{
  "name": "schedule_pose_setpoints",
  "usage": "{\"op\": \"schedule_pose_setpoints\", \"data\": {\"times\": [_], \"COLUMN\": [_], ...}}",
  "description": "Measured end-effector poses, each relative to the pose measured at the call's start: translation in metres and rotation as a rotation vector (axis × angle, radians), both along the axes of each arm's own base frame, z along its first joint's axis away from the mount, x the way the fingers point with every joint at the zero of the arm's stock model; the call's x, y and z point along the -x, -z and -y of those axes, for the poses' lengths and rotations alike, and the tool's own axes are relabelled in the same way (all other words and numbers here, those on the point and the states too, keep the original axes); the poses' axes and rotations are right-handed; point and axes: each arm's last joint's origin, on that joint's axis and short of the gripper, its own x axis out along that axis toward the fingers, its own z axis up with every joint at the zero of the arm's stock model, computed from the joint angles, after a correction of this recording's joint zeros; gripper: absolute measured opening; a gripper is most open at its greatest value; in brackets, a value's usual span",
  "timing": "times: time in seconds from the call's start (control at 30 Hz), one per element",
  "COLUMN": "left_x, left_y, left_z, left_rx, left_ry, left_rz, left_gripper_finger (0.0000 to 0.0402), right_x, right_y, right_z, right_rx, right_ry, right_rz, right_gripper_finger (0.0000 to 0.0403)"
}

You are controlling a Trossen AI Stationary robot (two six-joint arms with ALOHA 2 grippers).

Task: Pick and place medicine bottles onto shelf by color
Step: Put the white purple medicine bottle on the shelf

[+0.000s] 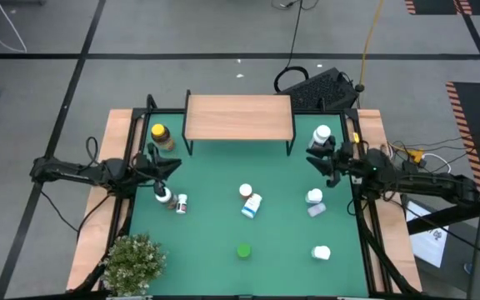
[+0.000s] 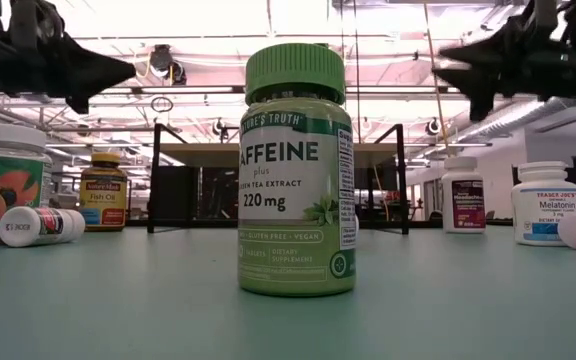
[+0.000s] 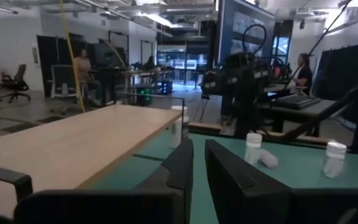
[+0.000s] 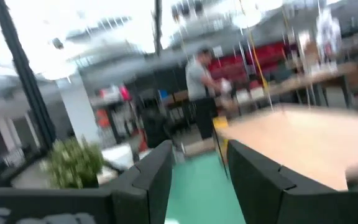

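The light-wood shelf (image 1: 240, 117) stands on black legs at the far middle of the green mat, with nothing on it. An amber yellow-capped bottle (image 1: 162, 136) stands at its left and a white bottle (image 1: 322, 133) at its right. A green bottle (image 1: 243, 250) stands near the front and fills the low view (image 2: 296, 170). More white bottles stand or lie at the left (image 1: 167, 198), the centre (image 1: 248, 200) and the right (image 1: 315, 200). My left gripper (image 1: 173, 165) hovers open and empty above the mat's left side. My right gripper (image 1: 315, 160) hovers open and empty at the right.
A potted plant (image 1: 132, 262) stands at the near left corner. A black frame (image 1: 98, 208) borders the mat. A white bottle (image 1: 321, 252) stands at the near right. A black case (image 1: 323, 87) lies behind the shelf. People show in the room beyond (image 4: 197, 93).
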Motion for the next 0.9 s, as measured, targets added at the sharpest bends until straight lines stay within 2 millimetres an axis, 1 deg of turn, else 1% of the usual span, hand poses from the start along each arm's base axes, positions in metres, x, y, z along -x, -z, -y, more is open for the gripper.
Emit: {"op": "schedule_pose_setpoints", "data": {"times": [0.07, 0.1, 0.2, 0.3, 0.37, 0.43, 0.53, 0.6, 0.63, 0.7, 0.77, 0.9], "left_x": [0.000, 0.001, 0.002, 0.003, 0.003, 0.003, 0.003, 0.004, 0.004, 0.004, 0.005, 0.006], "left_y": [-0.001, -0.002, -0.006, -0.007, -0.007, -0.007, -0.006, -0.005, -0.004, -0.002, -0.003, -0.008], "left_z": [0.000, 0.000, -0.002, -0.004, -0.005, -0.006, -0.008, -0.011, -0.012, -0.014, -0.016, -0.020], "left_rx": [0.002, -0.005, -0.050, -0.063, -0.085, -0.105, -0.159, -0.183, -0.189, -0.188, -0.177, -0.173], "left_ry": [-0.006, -0.020, -0.084, -0.157, -0.196, -0.223, -0.263, -0.324, -0.358, -0.403, -0.427, -0.457], "left_rz": [0.012, 0.023, 0.040, 0.045, 0.030, 0.017, -0.020, -0.050, -0.067, -0.090, -0.083, -0.035], "left_gripper_finger": [0.0047, 0.0047, 0.0047, 0.0060, 0.0079, 0.0105, 0.0151, 0.0183, 0.0197, 0.0220, 0.0236, 0.0244], "right_x": [0.002, 0.003, -0.001, -0.004, -0.006, -0.007, -0.003, 0.001, 0.003, 0.005, 0.006, 0.006], "right_y": [-0.007, -0.008, -0.005, -0.025, -0.036, -0.049, -0.073, -0.084, -0.086, -0.083, -0.079, -0.071], "right_z": [-0.001, 0.000, 0.002, 0.005, 0.008, 0.013, 0.022, 0.026, 0.028, 0.030, 0.031, 0.032], "right_rx": [0.010, -0.001, -0.033, -0.023, -0.017, -0.008, -0.020, -0.032, -0.032, -0.041, -0.051, -0.100], "right_ry": [-0.001, -0.001, 0.008, 0.035, 0.081, 0.167, 0.383, 0.505, 0.545, 0.577, 0.582, 0.583], "right_rz": [0.070, 0.075, -0.014, -0.064, -0.117, -0.169, -0.231, -0.321, -0.374, -0.466, -0.508, -0.567], "right_gripper_finger": [0.0153, 0.0159, 0.0184, 0.0219, 0.0243, 0.0266, 0.0288, 0.0291, 0.0292, 0.0291, 0.0289, 0.0289]}}
